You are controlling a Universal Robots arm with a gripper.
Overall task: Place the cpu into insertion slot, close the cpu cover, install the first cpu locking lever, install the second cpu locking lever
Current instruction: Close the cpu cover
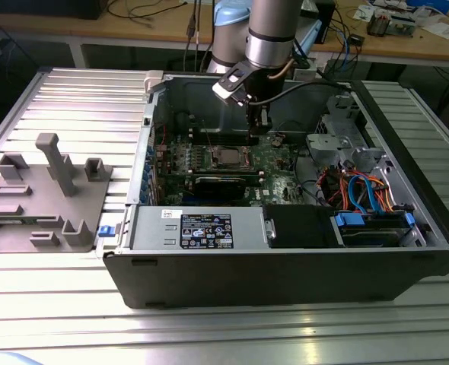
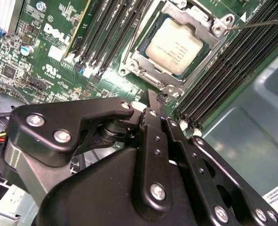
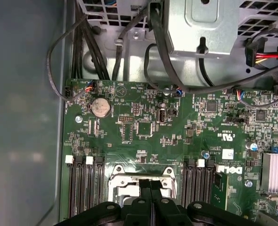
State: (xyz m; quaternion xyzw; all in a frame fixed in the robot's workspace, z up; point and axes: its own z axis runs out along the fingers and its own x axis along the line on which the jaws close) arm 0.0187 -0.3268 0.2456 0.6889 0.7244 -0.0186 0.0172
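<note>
Jaws sit closest in both wrist views, pressed together with nothing pinched between them. Their fingertips [image 2: 152, 101] are just beside one corner of the slot [image 2: 126, 70]; I cannot tell whether they touch it. In the exterior view the arm reaches down into the open case [image 1: 285, 266] on the table [image 1: 57, 319].

The cpu [image 2: 174, 44] lies in the slot, its pale top showing through the window of the cover [image 2: 202, 55]. The cover looks folded down around it. A thin lever [image 2: 259, 22] runs off from the far corner, over the memory slots [image 2: 224, 70]. Whether either lever is hooked under its catch cannot be told.

The main risk, as I judge it, is slip. The tip is narrow and hard, and a lever is a thin, springy rod. A push slightly off line could let the rod skate from under the tip and snap back up. The tip would then drive into the green board [image 3: 143, 127] or the small parts beside the slot.

A second risk is uneven load. If the cover is pressed at one corner before the cpu is fully flat, the chip may tilt and the contacts beneath it may bend.

The neighbouring memory slots stand very near, so a sideways sweep could catch their clips.
</note>
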